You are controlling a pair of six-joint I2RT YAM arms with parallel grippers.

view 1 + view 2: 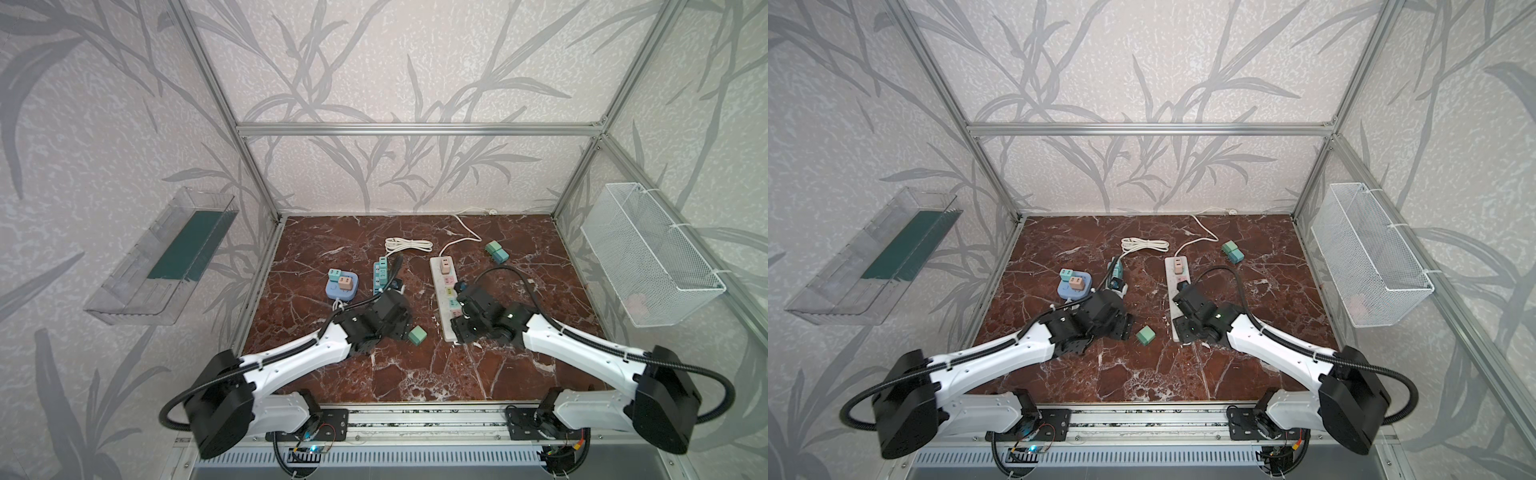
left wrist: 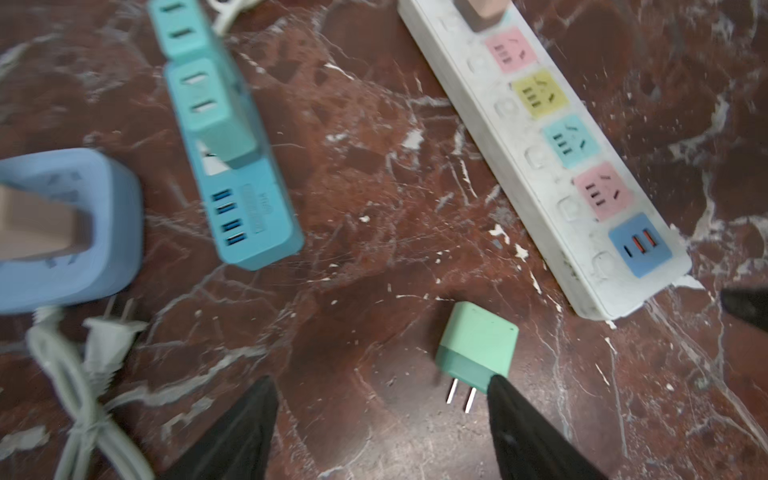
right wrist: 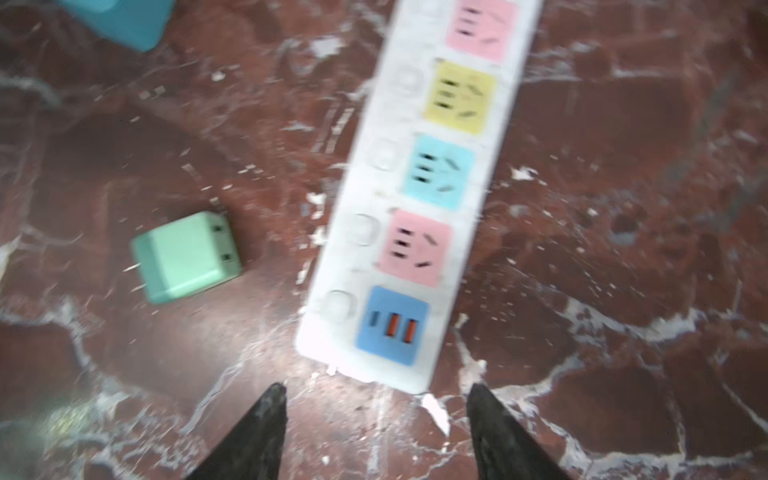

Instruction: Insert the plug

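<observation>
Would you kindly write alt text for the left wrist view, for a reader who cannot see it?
A green plug lies on its side on the marble table, prongs bare, at the tip of one of the left gripper's open jaws. Beyond it lie a white strip with coloured sockets and a blue strip.

I see a mint-green plug (image 2: pixel 478 345) at the tip of one of my black left fingers (image 2: pixel 523 428). Beyond the fingers, the white power strip (image 2: pixel 482 99) carries pink, yellow, pale blue and pink socket squares, then a blue panel with orange ports. Off to the other finger's side lie a teal strip (image 2: pixel 270 224) and a light blue socket block (image 2: pixel 95 266). The table (image 2: pixel 374 187) is dark red marble, veined white. The walls (image 1: pixel 374 62) are pale grey with darker leaves.
</observation>
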